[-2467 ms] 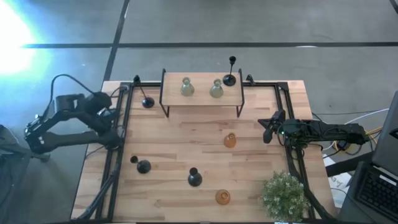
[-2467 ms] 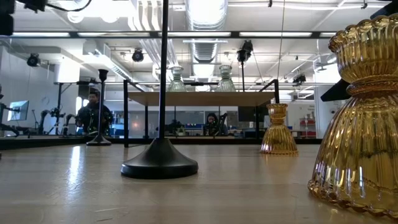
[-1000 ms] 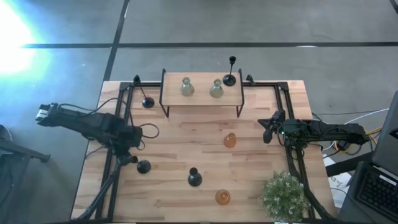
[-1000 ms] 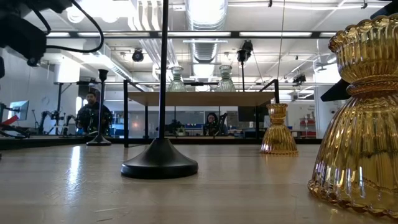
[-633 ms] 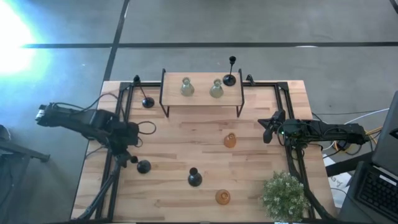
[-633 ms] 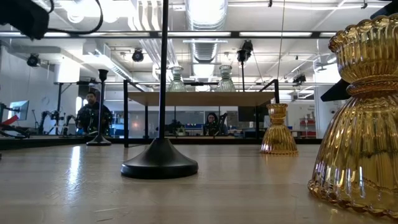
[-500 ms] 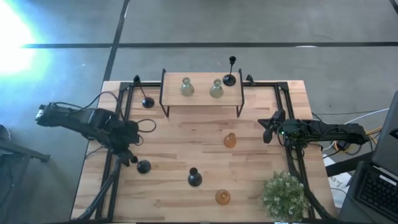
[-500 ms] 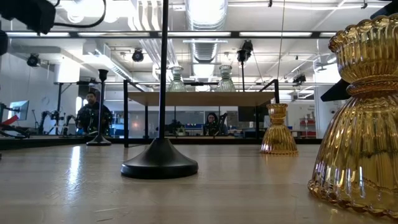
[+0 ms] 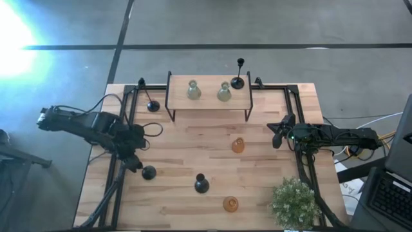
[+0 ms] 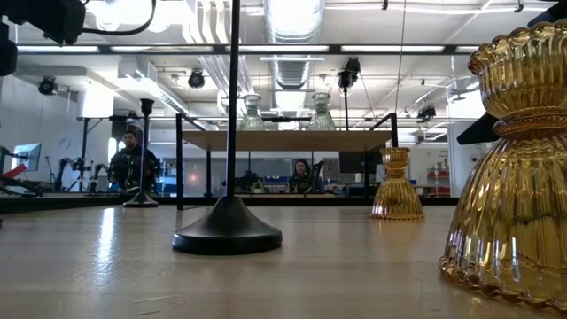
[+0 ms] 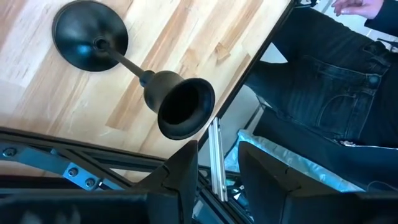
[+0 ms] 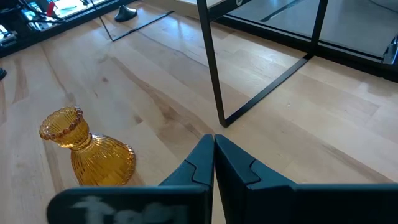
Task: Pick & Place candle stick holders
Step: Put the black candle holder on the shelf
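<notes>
Fingers (image 11: 186, 168) parted above black holder (image 11: 134, 81): round base, thin stem.

My left arm reaching in over the table's left edge, left gripper (image 9: 134, 163) with fingers parted, my right gripper (image 9: 277, 136) closed, waiting at the right edge

High view: overhead, facing straight down, covers the whole table (image 9: 212, 161) and both arms. Low view: at table-top level, facing across into the room, very near an amber glass holder (image 10: 514, 168). Left wrist view: looks steeply down, close on a black holder (image 11: 134, 81) at the table's edge. Right wrist view: low, shares the second amber holder (image 12: 87, 149) with the high view.
</notes>
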